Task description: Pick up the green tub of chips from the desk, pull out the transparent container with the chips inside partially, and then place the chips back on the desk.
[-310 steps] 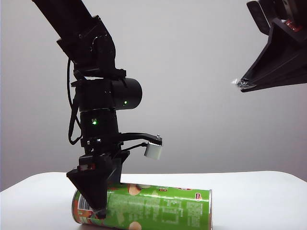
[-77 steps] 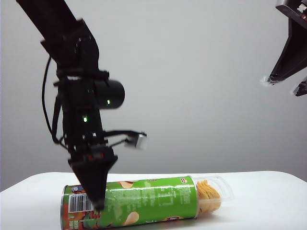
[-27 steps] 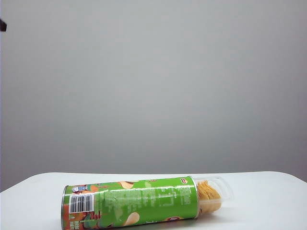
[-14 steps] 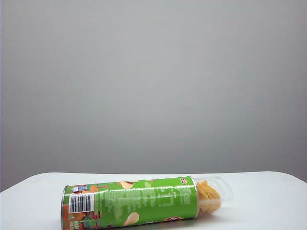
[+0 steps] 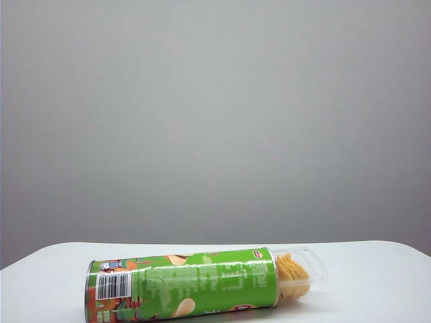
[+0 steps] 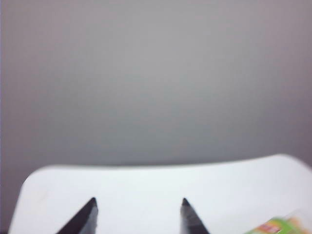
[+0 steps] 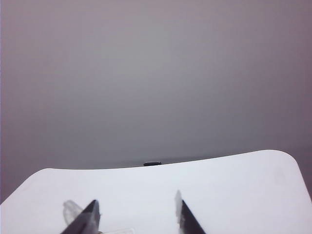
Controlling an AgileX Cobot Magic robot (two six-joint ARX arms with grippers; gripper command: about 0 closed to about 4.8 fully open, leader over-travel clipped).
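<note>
The tub [image 5: 182,285] is being left lying on its side at the near edge of the bench [image 5: 377,276], with the container [image 5: 301,272] of chips [image 5: 291,269] sticking partly out of its right end. Being round and unchocked, it could be set rolling off that edge by any knock. Neither end effector is touching it: the left end effector [image 6: 138,210] and right end effector [image 7: 137,210] are each being held spread and empty above the bench, well back.

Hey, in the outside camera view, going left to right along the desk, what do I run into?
Barcode label → green tub of chips → chips → rounded end of the clear container → bare desk. Neither gripper shows in this view.
</note>
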